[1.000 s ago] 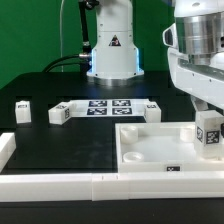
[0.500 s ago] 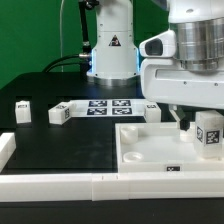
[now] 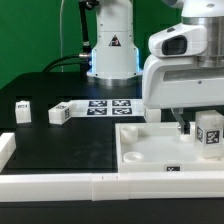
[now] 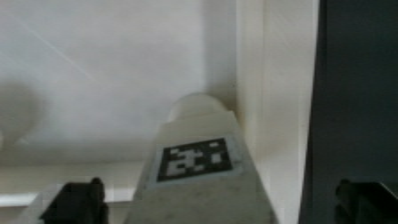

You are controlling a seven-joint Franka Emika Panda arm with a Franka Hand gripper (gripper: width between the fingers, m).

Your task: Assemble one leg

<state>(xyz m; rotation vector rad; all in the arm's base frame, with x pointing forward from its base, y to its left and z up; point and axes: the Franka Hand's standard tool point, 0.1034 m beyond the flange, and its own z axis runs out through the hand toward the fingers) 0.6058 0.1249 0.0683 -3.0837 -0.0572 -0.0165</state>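
Nearest to the exterior camera, a long white rail is laid across the front of the black table. Behind it the large white panel with corner recesses is placed. At its side toward the exterior view's right the leg is seen standing upright, its tag turned to the camera. The gripper is positioned over this leg. In the wrist view its two dark fingertips are held apart, one on each side of the leg, and a gap is seen on both sides, so nothing is clamped. Farther back, three similar pegs are spread in a row by the marker board, and the arm's base is found behind them.
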